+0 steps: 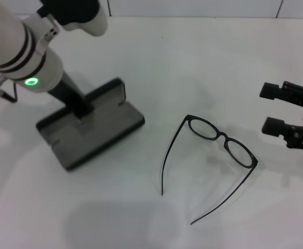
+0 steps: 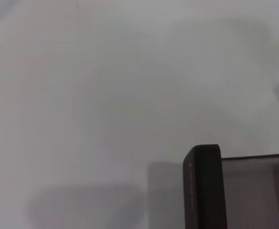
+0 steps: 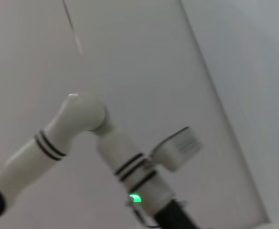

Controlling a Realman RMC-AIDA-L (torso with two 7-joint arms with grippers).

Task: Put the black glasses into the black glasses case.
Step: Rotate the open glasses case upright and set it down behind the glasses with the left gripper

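The black glasses [image 1: 221, 139] lie on the white table right of centre, unfolded, with both temple arms stretched toward the front left. The black glasses case [image 1: 91, 129] is held open above the table at the left, its lid [image 1: 109, 93] standing up at the far side. The left wrist view shows the lid edge [image 2: 203, 191] and the grey lining [image 2: 258, 191]. My left gripper [image 1: 77, 104] holds the case at the middle of the lid's far edge. My right gripper [image 1: 269, 109] hovers open and empty at the right edge, right of the glasses.
The white table [image 1: 141, 218] spreads around both things. A wall line runs along the far edge [image 1: 192, 15]. The right wrist view shows only my left arm with its green light [image 3: 135, 198] against pale panels.
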